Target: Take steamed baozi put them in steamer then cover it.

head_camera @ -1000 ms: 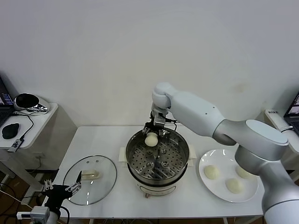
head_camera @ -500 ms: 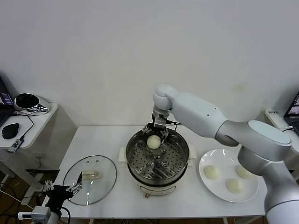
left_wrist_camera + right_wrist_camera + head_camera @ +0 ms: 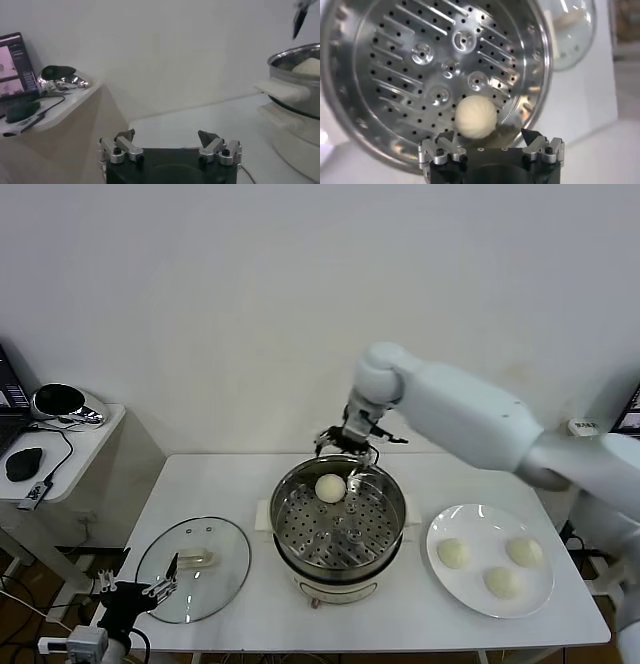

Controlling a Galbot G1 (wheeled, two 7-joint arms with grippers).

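One baozi (image 3: 330,487) (image 3: 476,117) lies on the perforated tray inside the steel steamer (image 3: 292,502) (image 3: 380,55), near its far rim. My right gripper (image 3: 349,441) (image 3: 489,136) hangs open above that far rim, clear of the bun, with nothing between its fingers. Three more baozi (image 3: 453,553) (image 3: 523,551) (image 3: 501,582) rest on the white plate (image 3: 470,521) to the steamer's right. The glass cover (image 3: 215,579) lies flat on the table, left of the steamer. My left gripper (image 3: 134,589) (image 3: 166,137) stays open low at the table's front left corner, holding nothing.
A side table (image 3: 75,439) with a mouse and a shiny bowl stands at the far left. The steamer's cream handle (image 3: 280,90) juts toward the left arm. The white wall rises right behind the table.
My right gripper has let go of the baozi, which now rests on the tray, and has risen and drawn back toward the wall. The left arm has not moved.
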